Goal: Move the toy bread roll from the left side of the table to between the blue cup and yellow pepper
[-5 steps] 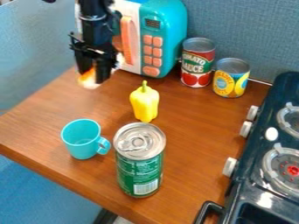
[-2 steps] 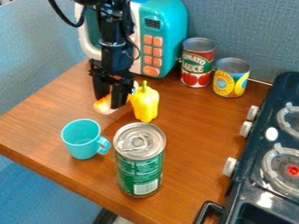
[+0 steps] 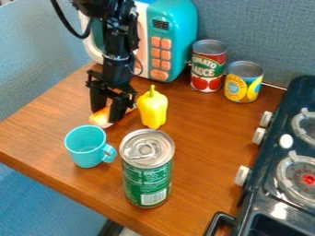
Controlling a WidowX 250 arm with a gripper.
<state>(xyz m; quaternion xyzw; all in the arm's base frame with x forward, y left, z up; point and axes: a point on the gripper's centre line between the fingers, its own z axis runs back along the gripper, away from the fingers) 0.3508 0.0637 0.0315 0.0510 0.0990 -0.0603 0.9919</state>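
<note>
On the brown wooden table point(image 3: 200, 143) beside a blue-grey partition point(image 3: 258, 32), the claw point(image 3: 106, 115) clamps an orange-and-white item point(image 3: 100, 118).

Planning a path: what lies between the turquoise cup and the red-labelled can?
The camera view shows a yellow bell pepper between the cup and the can.

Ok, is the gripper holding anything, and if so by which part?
Yes, the orange-and-white piece. The gripper has it around the middle, between its fingertips, with an end sticking out on either side.
</note>
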